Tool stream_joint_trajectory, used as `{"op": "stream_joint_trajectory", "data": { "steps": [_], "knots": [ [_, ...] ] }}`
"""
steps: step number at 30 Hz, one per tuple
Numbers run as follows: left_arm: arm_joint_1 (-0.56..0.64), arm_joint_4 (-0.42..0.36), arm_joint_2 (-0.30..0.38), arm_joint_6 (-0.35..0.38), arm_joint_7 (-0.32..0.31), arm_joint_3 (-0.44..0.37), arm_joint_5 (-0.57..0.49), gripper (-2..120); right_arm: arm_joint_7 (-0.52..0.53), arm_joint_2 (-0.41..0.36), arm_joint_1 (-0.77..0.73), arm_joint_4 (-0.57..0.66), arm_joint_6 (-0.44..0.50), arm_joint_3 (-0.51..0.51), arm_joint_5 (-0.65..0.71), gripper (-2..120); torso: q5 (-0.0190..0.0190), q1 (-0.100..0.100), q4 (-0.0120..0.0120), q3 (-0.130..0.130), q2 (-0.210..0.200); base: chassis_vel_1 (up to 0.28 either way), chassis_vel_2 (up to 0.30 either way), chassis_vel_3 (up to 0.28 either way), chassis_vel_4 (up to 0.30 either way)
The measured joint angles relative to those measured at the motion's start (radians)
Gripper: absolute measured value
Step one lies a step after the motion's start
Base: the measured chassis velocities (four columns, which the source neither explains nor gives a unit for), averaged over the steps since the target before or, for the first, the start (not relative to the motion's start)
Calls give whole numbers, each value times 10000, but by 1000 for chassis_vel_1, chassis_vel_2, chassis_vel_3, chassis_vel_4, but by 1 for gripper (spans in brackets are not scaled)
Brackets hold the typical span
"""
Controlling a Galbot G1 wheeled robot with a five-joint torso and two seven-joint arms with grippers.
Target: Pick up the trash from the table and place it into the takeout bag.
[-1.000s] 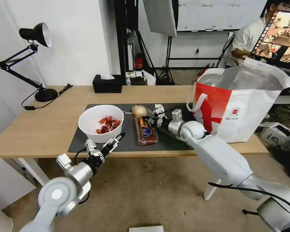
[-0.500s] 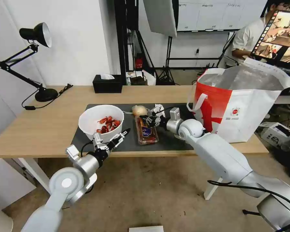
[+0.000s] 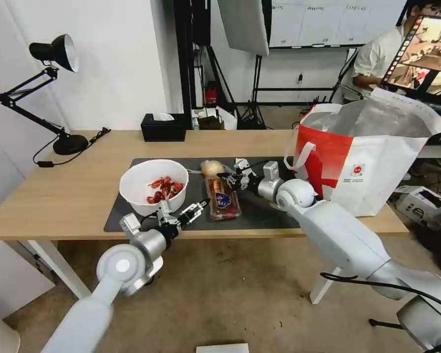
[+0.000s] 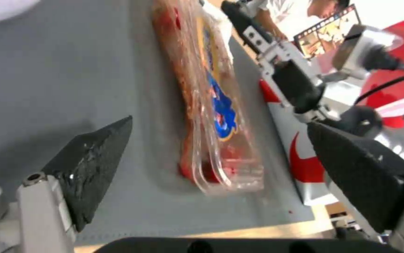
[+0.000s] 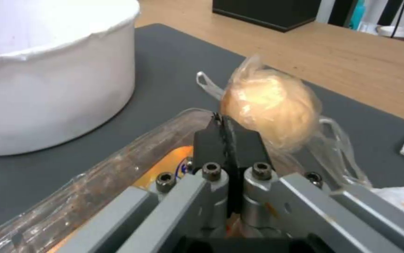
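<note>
A tray lies on the bench mat just beside the bowl (image 3: 153,186); our left claw (image 3: 197,210) gapes near it, our right claw (image 5: 224,123) pinched together against the wrapped ball (image 5: 270,107).

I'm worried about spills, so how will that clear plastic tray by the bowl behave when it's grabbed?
The clear plastic tray looks thin and see-through, so it will probably flex when squeezed. It seems light. Red residue inside may drip if it is tilted.

The white bowl (image 5: 47,70) is cut off at the right wrist view's 10 o'clock edge. The far end of the clear tray (image 4: 206,105) is blurred toward 12 o'clock in the left wrist view. The takeout bag's (image 3: 377,162) small logo cannot be read.
</note>
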Motion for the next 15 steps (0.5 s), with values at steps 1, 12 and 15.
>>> {"op": "stream_joint_trajectory", "data": {
  "steps": [1, 12, 15],
  "knots": [
    [-196, 93, 9, -52, -64, 209, 33, 100, 17, -29, -62, 43, -4, 52, 13, 0, 1, 0, 0, 0, 0, 0, 0, 0, 0],
    [-1286, 912, -202, -262, -354, 1081, 69, 100, 121, -261, -362, 355, -29, 265, 138, 0, 0, 0, -1, 0, 0, 0, 0, 0, 0],
    [-1541, 1082, -266, -263, -429, 1198, 68, 100, 199, -335, -390, 440, -41, 283, 221, 0, 1, 0, -1, 0, 0, 0, 0, 0, 0]
  ]
}}
